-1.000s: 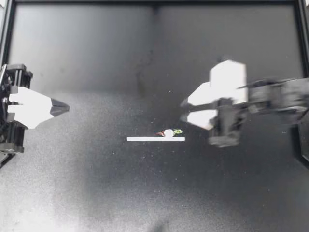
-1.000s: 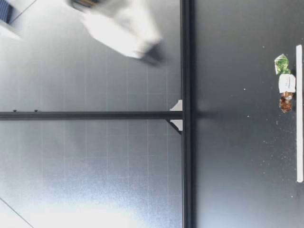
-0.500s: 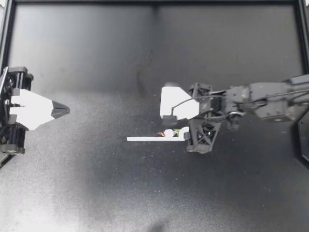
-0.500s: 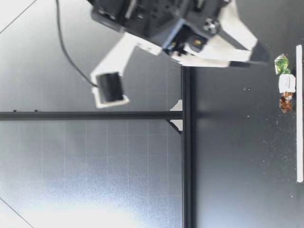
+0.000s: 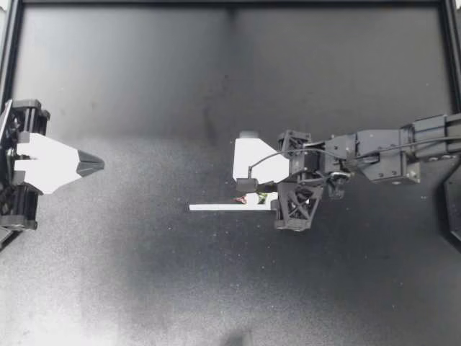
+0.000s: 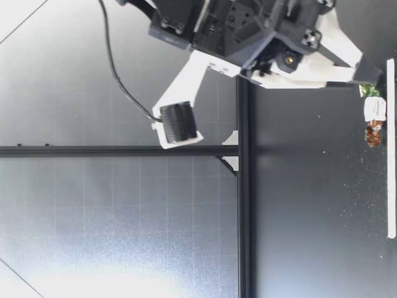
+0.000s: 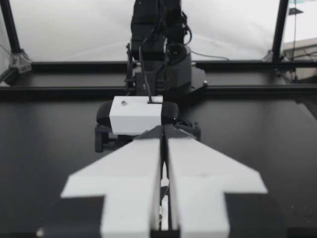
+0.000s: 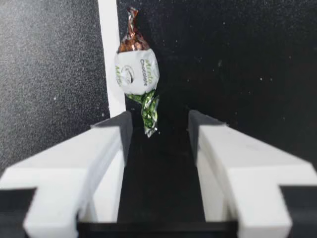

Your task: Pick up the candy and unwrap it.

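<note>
The candy (image 5: 245, 200) is a small white sweet with a brown twist at one end and a green twist at the other. It lies against a white strip (image 5: 216, 207) at the table's middle. My right gripper (image 5: 253, 194) hangs over it and hides only a little of it from above. In the right wrist view the gripper (image 8: 159, 124) is open, and the candy (image 8: 136, 69) lies just ahead with its green tail reaching between the fingertips. In the low view its tip (image 6: 372, 74) is down at the table beside the candy (image 6: 374, 110). My left gripper (image 5: 97, 165) is shut and empty at the table's left edge.
The white strip (image 8: 110, 59) runs alongside the candy, under one finger of my right gripper. Black frame rails border the dark table. My left wrist view looks across the table at the right arm (image 7: 158, 64).
My right arm has swung in from the right and come down over the candy, its fingers drawing slightly closer together. The left arm and the candy have not moved.
</note>
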`<action>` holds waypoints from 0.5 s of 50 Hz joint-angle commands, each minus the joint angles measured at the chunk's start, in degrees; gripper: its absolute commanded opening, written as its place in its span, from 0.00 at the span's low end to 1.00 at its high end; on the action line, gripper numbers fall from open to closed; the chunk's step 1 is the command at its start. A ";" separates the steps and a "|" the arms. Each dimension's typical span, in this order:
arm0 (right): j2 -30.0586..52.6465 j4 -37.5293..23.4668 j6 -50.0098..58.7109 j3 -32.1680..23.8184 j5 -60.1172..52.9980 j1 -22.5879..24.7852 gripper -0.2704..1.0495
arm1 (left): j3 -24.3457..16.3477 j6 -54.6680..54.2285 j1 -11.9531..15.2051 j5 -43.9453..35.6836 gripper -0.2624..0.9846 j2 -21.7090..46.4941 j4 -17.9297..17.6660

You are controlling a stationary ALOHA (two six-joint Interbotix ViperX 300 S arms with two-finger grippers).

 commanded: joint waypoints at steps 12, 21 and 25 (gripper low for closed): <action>0.88 0.00 -0.09 -1.41 0.26 -0.44 0.46 | -0.70 -0.09 0.09 -0.53 0.10 0.18 0.00; 0.44 0.00 -0.18 -1.32 1.23 -0.35 0.18 | -0.70 -0.09 0.09 -0.35 0.10 0.18 0.00; -0.09 0.00 -0.18 -1.23 1.23 -0.09 0.10 | -0.62 -0.09 0.09 0.09 0.10 0.44 0.00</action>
